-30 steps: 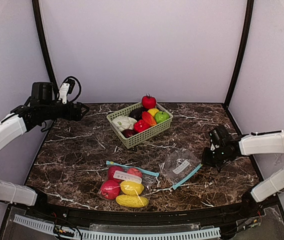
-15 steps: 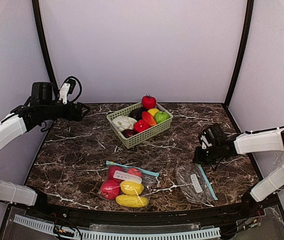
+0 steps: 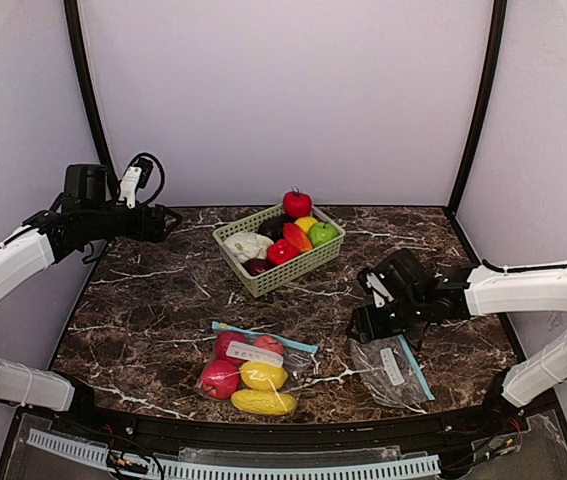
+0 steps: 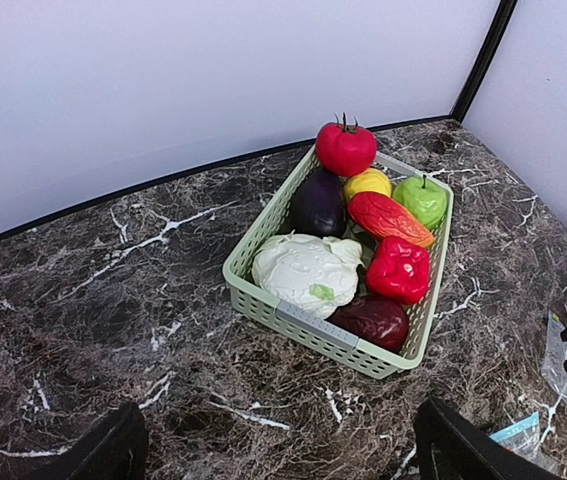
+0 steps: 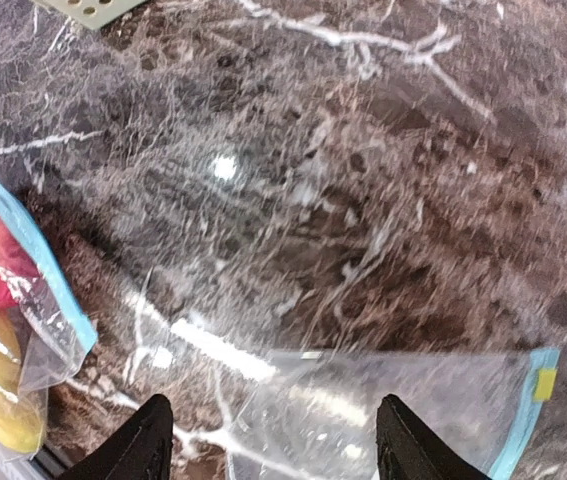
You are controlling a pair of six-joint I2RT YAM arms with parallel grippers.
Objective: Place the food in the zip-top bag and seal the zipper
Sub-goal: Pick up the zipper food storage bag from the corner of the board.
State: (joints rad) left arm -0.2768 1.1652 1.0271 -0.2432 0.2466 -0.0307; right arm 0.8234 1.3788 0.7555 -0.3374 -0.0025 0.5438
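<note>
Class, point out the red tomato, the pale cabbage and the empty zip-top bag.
red tomato [image 4: 345, 150], left wrist view, its round body.
pale cabbage [image 4: 308, 272], left wrist view, its bumpy top.
empty zip-top bag [image 3: 381, 372], top external view, its clear middle.

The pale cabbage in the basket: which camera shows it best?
The left wrist view: the cabbage fills the basket's near corner, large and sharp. The top external view shows it small. The right wrist view misses it.
</note>
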